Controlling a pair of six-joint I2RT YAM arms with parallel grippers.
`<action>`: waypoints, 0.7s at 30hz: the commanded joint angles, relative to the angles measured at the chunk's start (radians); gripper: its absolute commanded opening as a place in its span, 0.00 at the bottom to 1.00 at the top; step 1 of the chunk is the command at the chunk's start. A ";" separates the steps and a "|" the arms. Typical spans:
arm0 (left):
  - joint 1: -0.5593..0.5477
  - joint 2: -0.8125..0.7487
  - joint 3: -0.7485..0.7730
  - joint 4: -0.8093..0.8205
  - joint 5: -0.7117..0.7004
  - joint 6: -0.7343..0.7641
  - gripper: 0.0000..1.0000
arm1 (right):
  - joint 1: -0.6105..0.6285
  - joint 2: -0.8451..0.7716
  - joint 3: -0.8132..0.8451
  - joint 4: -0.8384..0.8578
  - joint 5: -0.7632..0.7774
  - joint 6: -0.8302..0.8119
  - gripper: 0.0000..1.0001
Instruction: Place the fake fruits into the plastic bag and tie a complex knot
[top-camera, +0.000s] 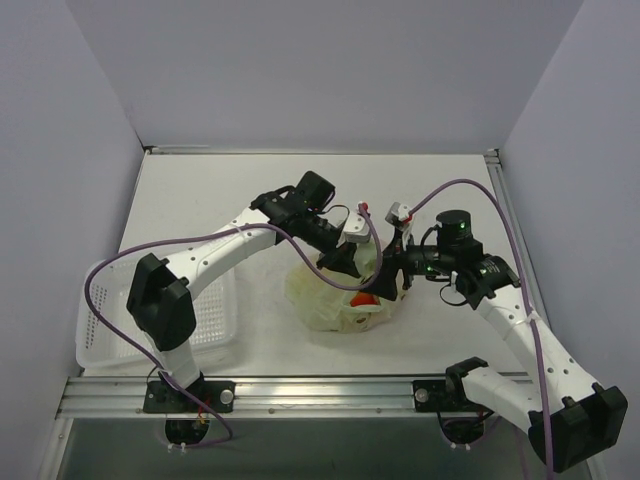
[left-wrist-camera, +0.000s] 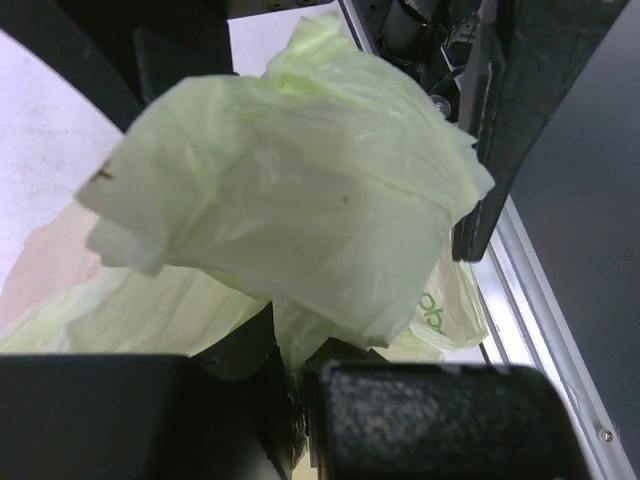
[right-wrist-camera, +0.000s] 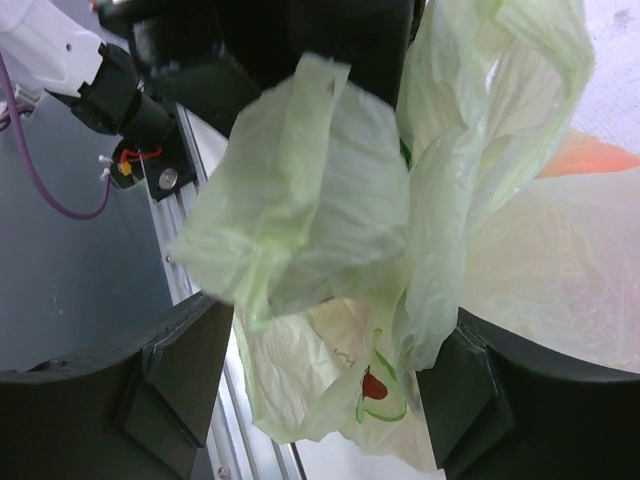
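Fruits inside plastic bag

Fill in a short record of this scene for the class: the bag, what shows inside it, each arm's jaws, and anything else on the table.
bag: pale green plastic bag, mid-table between the two arms
inside: red-orange fruit visible through the film; others not clear
left jaws: almost closed, pinching bag film
right jaws: wide apart, film hanging loose between them
knot: not discernible
also: white perforated basket at near left
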 joint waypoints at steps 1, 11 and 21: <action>-0.016 0.011 0.056 0.026 0.018 -0.001 0.14 | 0.011 0.013 -0.001 0.108 0.018 0.063 0.69; -0.016 -0.041 0.004 0.012 0.025 0.022 0.34 | -0.006 0.019 -0.010 0.133 0.058 0.078 0.00; 0.237 -0.268 -0.102 -0.023 0.116 -0.078 0.55 | -0.026 -0.005 -0.022 0.128 -0.006 0.031 0.00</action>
